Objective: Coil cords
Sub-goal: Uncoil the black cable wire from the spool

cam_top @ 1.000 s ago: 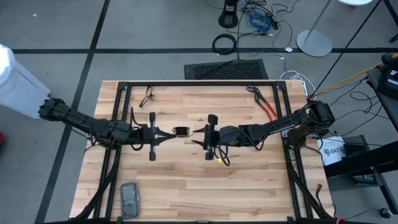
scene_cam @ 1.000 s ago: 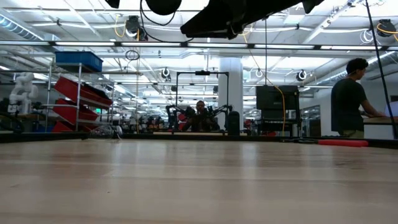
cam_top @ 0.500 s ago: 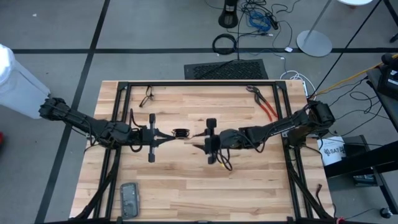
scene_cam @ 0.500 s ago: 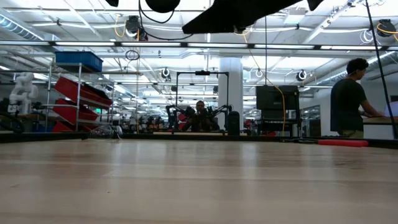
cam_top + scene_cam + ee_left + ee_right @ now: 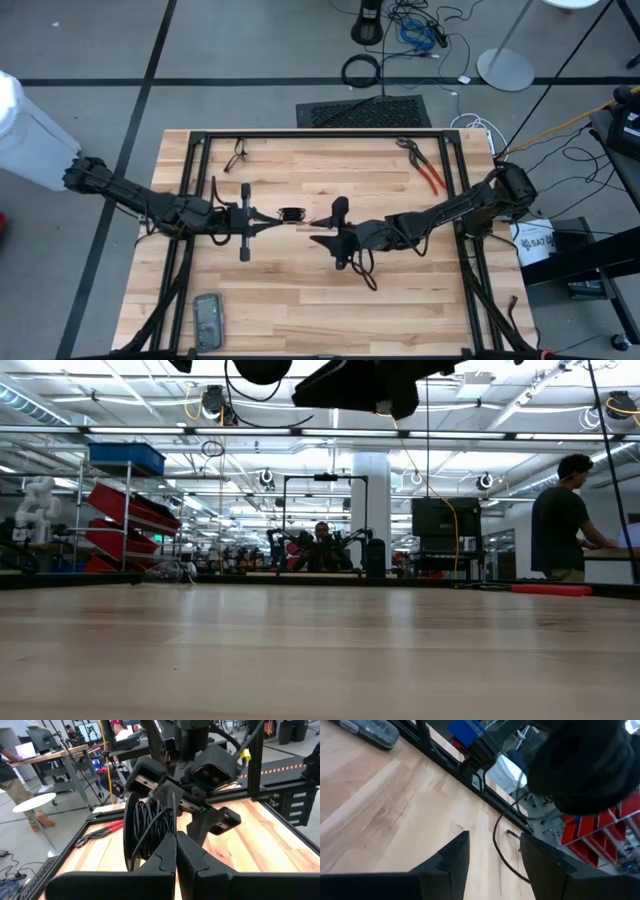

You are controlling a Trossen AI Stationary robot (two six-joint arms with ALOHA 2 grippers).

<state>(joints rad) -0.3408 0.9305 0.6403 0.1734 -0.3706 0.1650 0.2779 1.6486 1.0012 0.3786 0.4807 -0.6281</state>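
Observation:
The black cord is wound into a small coil (image 5: 291, 213) (image 5: 150, 827) held above the middle of the table. My left gripper (image 5: 277, 215) (image 5: 175, 842) reaches in from the table's left and is shut on it. My right gripper (image 5: 318, 235) (image 5: 495, 855) comes from the right, rolled to one side, its fingers open just short of the coil. A loose strand (image 5: 499, 845) of the cord shows beyond the gap between its fingers. Another strand (image 5: 172, 802) rises from the coil toward the right gripper. My left gripper pinches the thin rim of the spool that the cord is wound on between its two fingers, which come level from the table's left. The coil stands on edge, clear of the table. My right gripper: whether a finger touches the strand, I cannot tell.
Red-handled pliers (image 5: 430, 175) lie at the back right. A small black object (image 5: 237, 155) lies at the back left, and a grey flat object (image 5: 207, 320) lies by the near left edge. Black frame rails (image 5: 320, 133) border the table. A person (image 5: 565, 510) stands beyond it.
My right gripper has rolled about its own pointing line and shifted a little toward the table's near edge, staying close to the coil. Its fingers keep the same gap.

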